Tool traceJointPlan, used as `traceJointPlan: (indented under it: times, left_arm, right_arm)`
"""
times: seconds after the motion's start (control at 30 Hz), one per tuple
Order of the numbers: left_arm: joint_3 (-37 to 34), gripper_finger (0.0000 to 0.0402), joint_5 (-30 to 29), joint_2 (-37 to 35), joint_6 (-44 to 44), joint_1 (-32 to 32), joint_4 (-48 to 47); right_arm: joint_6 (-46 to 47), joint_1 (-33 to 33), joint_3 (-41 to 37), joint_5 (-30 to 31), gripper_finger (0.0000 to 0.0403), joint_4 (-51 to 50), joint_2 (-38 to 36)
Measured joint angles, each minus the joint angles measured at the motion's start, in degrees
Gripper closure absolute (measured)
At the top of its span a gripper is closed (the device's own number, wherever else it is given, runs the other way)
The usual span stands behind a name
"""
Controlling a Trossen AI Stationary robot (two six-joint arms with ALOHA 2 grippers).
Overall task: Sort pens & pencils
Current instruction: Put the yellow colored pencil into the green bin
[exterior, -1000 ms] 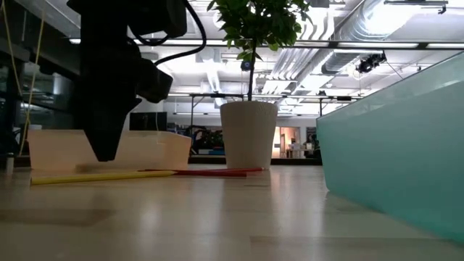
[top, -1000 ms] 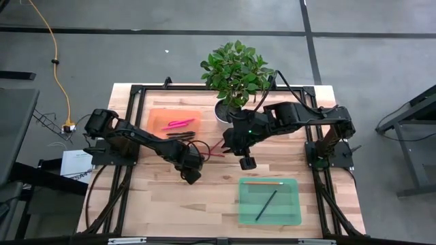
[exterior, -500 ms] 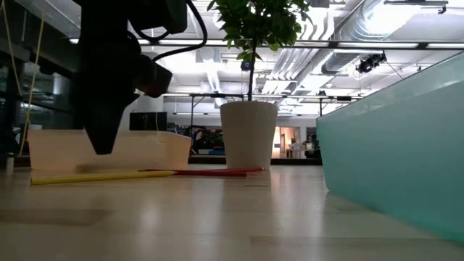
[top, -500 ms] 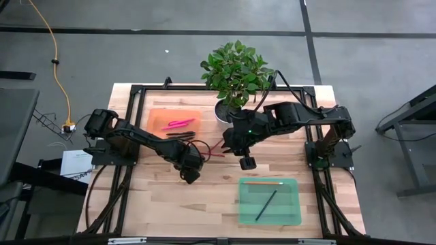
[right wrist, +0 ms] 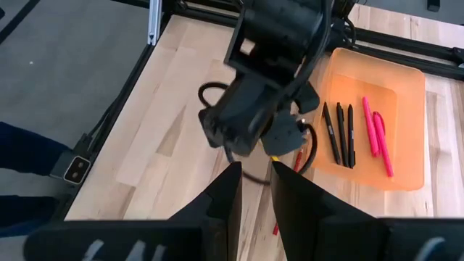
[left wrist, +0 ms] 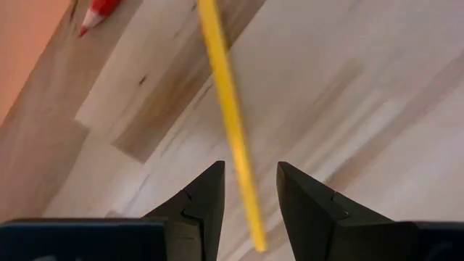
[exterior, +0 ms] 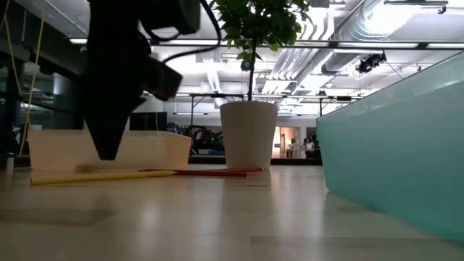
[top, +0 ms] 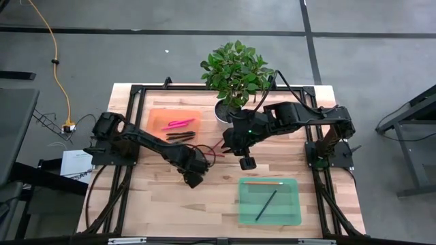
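Left tool (top: 194,181) shifted, 5 pens (right wrist: 353,135) in orange tray (right wrist: 406,85)

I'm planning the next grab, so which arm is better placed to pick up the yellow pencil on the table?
Left. The left gripper is open with the yellow pencil lying between its fingers, right above it on the wood. The right gripper sits farther off, near the green tray.

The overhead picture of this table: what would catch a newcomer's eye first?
A leafy green potted plant stands at the table's far edge, between two dark arms. Below it the left end effector hovers, open, over a thin yellow pencil on the bare wood. A flat orange tray at the far left holds pink and black pens; a flat green tray nearer right holds two pencils.
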Motion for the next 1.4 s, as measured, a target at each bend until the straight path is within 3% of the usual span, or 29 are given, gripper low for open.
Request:
traceJointPlan:
  times: [0.3,1.13,1.4]
  left_arm:
    - [5.5,0.0286,-0.8,4.5,4.1,1.3,-6.1]
    - [3.8,0.0286,-1.1,4.7,-1.4,1.5,-3.1]
    - [3.9,0.0286,1.4,7.2,-0.6,1.6,-2.6]
  right_arm:
    - [0.0,0.0,0.0,-1.3,0.0336,-0.3,0.0]
    - [0.0,0.0,0.0,-2.4,0.0336,-0.5,-1.1]
    - [0.0,0.0,0.0,-2.5,0.0336,-0.7,-1.1]
